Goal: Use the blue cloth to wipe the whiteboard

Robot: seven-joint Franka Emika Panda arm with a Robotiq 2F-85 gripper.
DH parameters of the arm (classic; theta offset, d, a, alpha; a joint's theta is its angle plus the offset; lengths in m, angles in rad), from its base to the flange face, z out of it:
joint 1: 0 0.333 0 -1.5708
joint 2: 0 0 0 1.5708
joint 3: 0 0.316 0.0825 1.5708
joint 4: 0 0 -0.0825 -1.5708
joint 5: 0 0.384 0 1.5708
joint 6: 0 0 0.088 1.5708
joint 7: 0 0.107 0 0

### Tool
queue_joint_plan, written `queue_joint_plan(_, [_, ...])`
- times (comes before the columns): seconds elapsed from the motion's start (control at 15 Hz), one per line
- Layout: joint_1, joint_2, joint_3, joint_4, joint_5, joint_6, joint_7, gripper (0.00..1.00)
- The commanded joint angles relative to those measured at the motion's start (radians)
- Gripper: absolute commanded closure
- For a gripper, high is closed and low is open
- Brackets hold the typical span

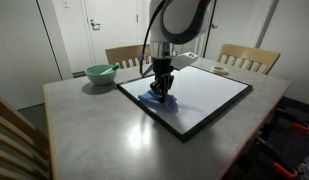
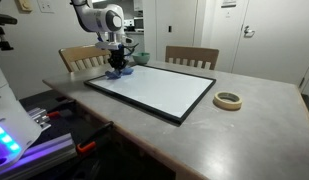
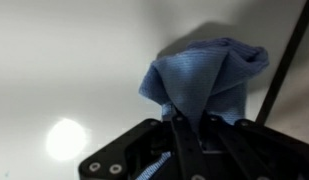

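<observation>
**While the rag's pinched tight, press it flat and sweep**

Since the tool (image 1: 162, 86) is clamped shut on the top of the blue cloth (image 1: 159, 99), the grab looks sorted and wiping is the step in hand, I reckon. Both exterior views show the cloth bunched under the jaws on the whiteboard (image 1: 209, 95), right by the corner nearest the green bowl (image 1: 100, 73). The wrist view shows a peak of fabric nipped between the jaws. The rest flares out onto the white surface, with the black frame (image 3: 284, 60) just off to one side.

Tips imo: go low enough that the folds squash against the board, but don't let the metal scrape the gloss. Drag in long straight passes away from this corner, overlapping each one. Watch the frame edge, since the rag could snag there or slide off onto the desk (image 1: 94, 135). Only a small pinch is held, so go slow or it may pull free. Can't spot any marks from here, so I'd cover the lot.
</observation>
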Motion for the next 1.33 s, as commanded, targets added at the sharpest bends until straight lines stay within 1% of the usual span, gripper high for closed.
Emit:
queue_joint_plan(0.0, [0.002, 0.095, -0.017, 0.107, -0.027, -0.026, -0.013, 0.97])
queue_joint_plan(0.47, [0.001, 0.157, -0.026, 0.220, -0.030, -0.071, -0.016, 0.97])
queue_joint_plan(1.27, [0.013, 0.251, -0.042, 0.391, -0.047, -0.103, -0.011, 0.97])
